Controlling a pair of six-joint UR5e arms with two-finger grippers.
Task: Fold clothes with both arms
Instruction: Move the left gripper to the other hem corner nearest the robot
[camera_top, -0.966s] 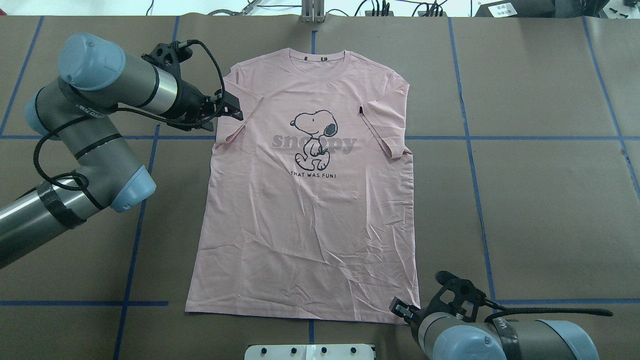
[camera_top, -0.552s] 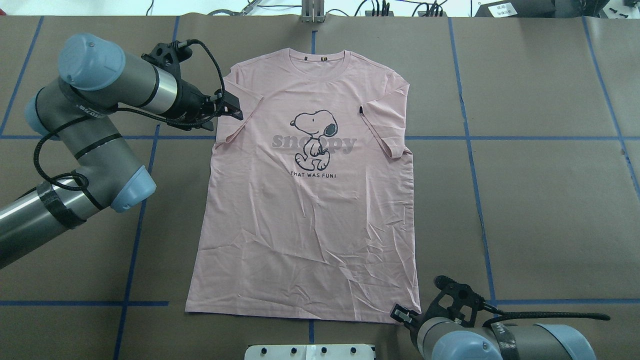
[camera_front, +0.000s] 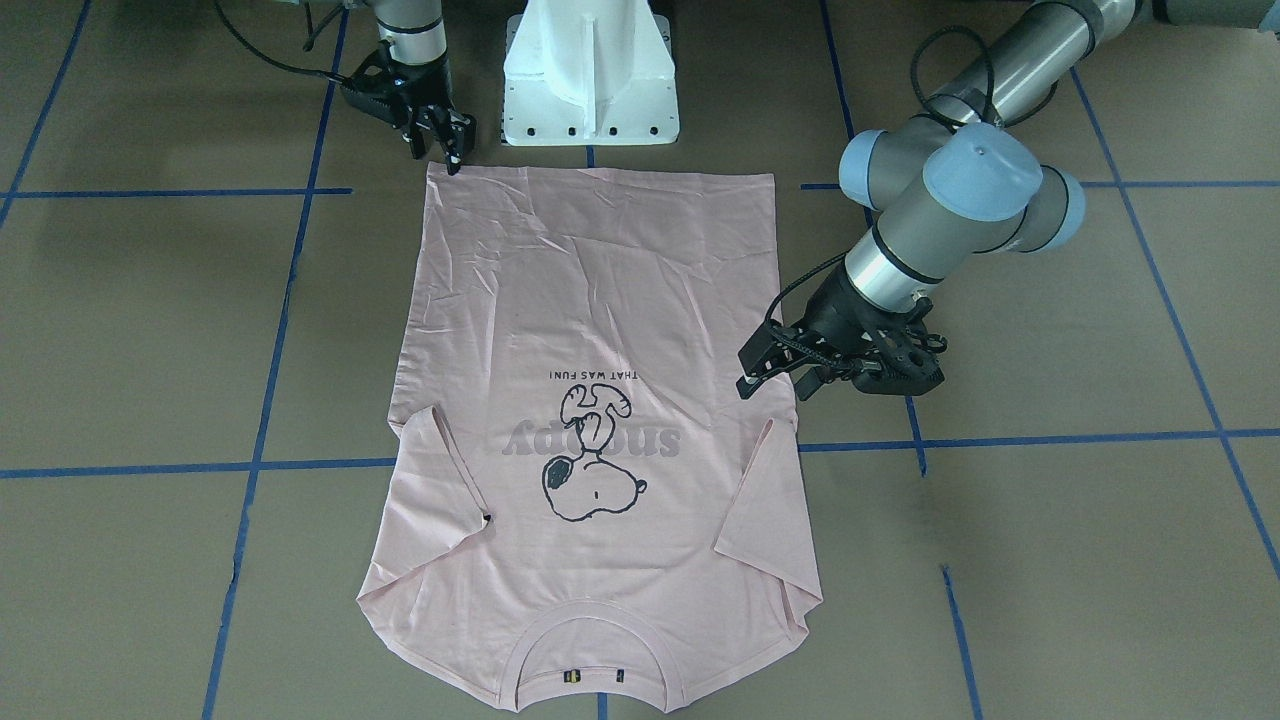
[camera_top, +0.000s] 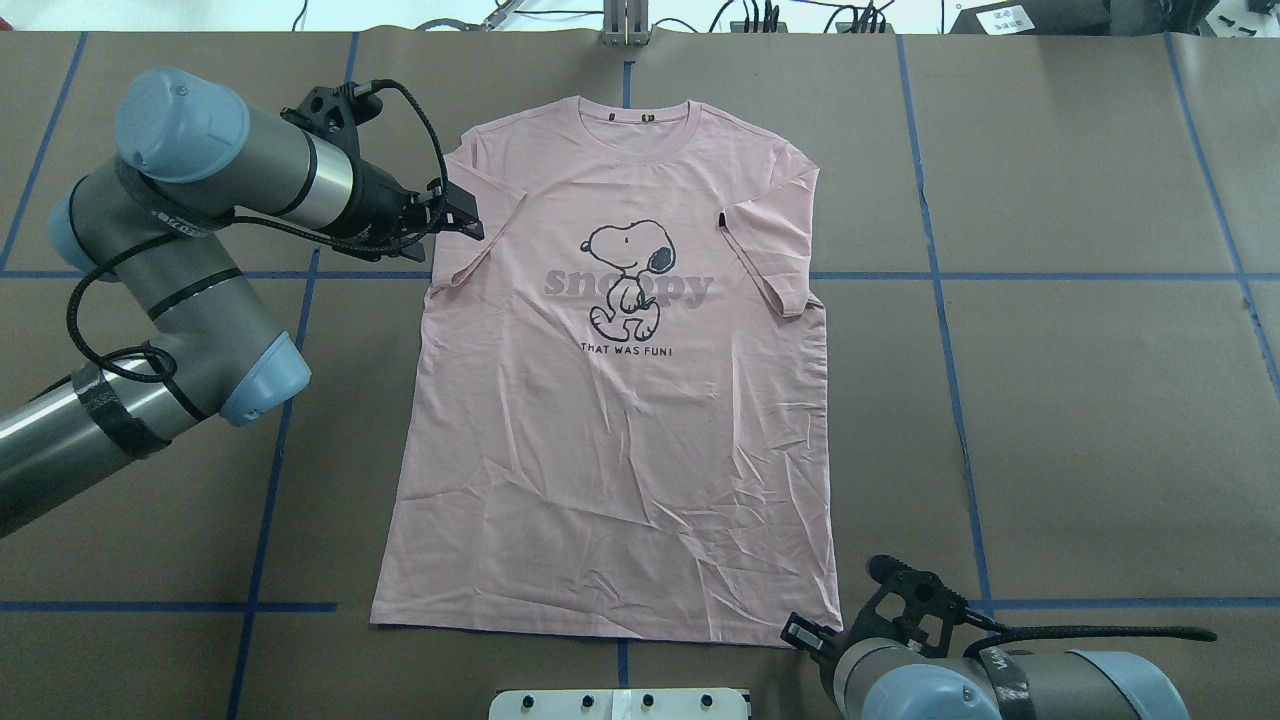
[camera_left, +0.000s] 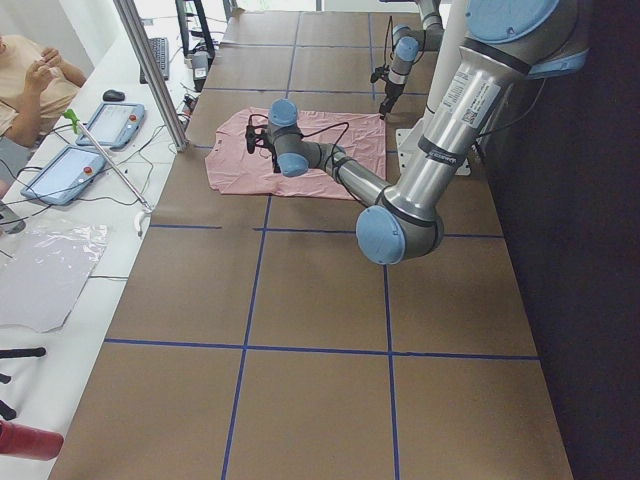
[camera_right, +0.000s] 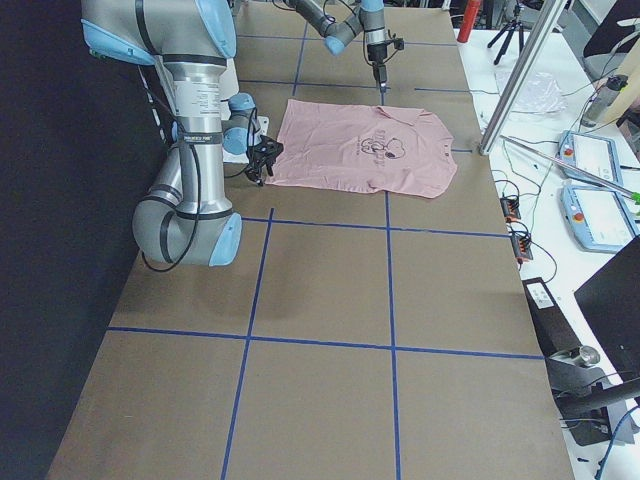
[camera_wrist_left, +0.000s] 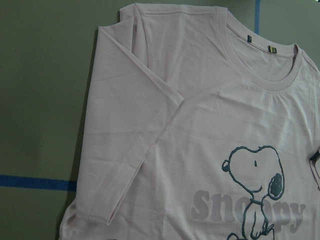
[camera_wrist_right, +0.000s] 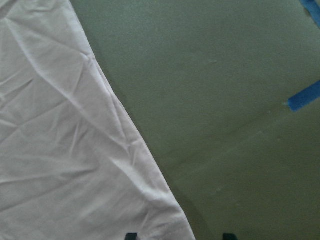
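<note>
Pink T-shirt (camera_top: 610, 420) lies flat, print up, on the brown surface (camera_top: 1080, 400) with both sleeves (camera_top: 770, 250) flipped in over the chest, so I'd say the body folds are all left to do. By its sleeve the left claw (camera_front: 772, 380) hangs spread and empty, and the right claw (camera_front: 438, 148) sits partly open astride the bottom hem corner, gripping nothing. Can't tell if either's tips touch the cloth, and the overhead crops most of the right arm (camera_top: 1000, 680).
</note>
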